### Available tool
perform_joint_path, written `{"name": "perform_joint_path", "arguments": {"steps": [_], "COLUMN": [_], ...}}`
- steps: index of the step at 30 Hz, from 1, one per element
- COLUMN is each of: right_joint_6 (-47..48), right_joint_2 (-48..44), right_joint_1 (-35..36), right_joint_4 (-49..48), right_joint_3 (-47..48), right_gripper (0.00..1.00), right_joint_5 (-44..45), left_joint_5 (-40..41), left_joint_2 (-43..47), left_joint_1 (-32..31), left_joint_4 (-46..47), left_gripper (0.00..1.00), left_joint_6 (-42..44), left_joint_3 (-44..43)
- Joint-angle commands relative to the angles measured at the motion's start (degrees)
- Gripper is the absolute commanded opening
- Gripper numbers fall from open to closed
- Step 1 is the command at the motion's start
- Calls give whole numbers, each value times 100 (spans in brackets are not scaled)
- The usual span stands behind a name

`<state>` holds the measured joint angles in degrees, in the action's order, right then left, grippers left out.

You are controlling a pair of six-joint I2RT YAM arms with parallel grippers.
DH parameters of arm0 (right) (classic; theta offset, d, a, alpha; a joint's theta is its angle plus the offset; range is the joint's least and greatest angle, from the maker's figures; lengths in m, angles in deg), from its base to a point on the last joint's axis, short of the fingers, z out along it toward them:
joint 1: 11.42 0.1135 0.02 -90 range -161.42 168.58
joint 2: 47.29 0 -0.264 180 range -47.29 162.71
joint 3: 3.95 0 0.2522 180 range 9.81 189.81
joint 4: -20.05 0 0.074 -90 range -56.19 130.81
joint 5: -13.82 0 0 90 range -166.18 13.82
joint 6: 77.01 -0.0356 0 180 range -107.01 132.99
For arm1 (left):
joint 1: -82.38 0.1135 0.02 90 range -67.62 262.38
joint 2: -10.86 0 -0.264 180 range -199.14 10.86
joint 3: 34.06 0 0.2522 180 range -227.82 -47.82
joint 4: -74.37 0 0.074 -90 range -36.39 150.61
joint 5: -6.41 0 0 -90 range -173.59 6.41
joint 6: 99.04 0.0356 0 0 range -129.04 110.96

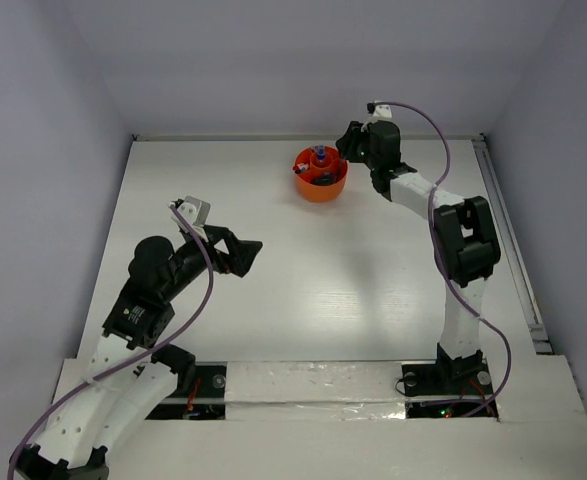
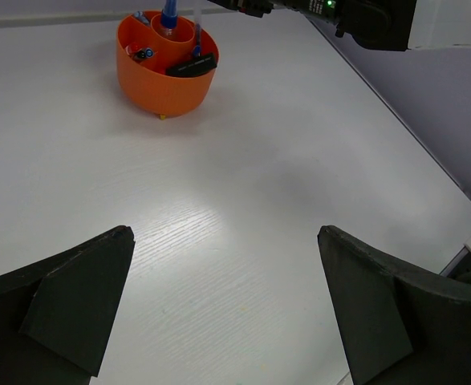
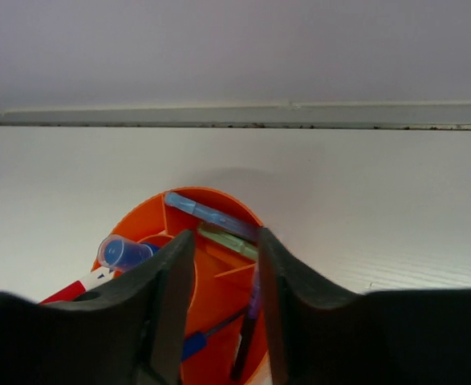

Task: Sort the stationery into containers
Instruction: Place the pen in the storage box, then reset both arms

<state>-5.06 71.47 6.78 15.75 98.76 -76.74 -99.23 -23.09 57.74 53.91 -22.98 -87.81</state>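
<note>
The round orange container (image 1: 319, 190) stands at the back of the table, right of centre. Its compartments hold stationery: a light blue pen (image 3: 207, 212), a pale green pen (image 3: 229, 240), a blue-capped clear bottle (image 3: 123, 253), a white marker with a red tip (image 3: 81, 287), a dark blue pen (image 3: 193, 345) and a dark pen (image 3: 249, 325) leaning by my right finger. My right gripper (image 3: 224, 241) hovers over the tub's right side, jaws apart, gripping nothing. My left gripper (image 1: 248, 256) hangs wide open over bare table, left of centre. From the left wrist, the tub (image 2: 159, 84) is far ahead.
A metal rail (image 3: 235, 115) runs along the table's back edge under the grey wall. Another rail (image 1: 508, 240) lines the right edge. My right arm (image 2: 379, 16) reaches over the tub from the right. A black object (image 2: 191, 64) lies inside the tub.
</note>
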Motion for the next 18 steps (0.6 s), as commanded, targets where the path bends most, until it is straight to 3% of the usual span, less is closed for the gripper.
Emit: {"name": "perform_joint_path", "arguments": {"steps": [1,11,14,15,18], "right_joint_6": [-41,-191,-410,-637,-814], "right_joint_2": [-353,-1291,-1819,-2256,-3231], "right_joint_1": [52,52,52,52,52], "right_joint_4": [-224,-83,-153,-188,-242], "right_joint_3": [-70,-500,-1027,-1211,-1941], "right_gripper": [46,71,87,100,100], "right_joint_5": [-59,21,369,477,522], "left_joint_5": [-62,61,105,148,88], "left_joint_2": [20,64,117,152,196], "left_joint_1": [39,39,91,91,91], "left_joint_4": [239,204,221,239,292], "left_gripper": [99,99,99,99,99], "left_joint_6": [49,40,40,40,-4], "left_joint_3": [-71,-71,-79,-79,-79]}}
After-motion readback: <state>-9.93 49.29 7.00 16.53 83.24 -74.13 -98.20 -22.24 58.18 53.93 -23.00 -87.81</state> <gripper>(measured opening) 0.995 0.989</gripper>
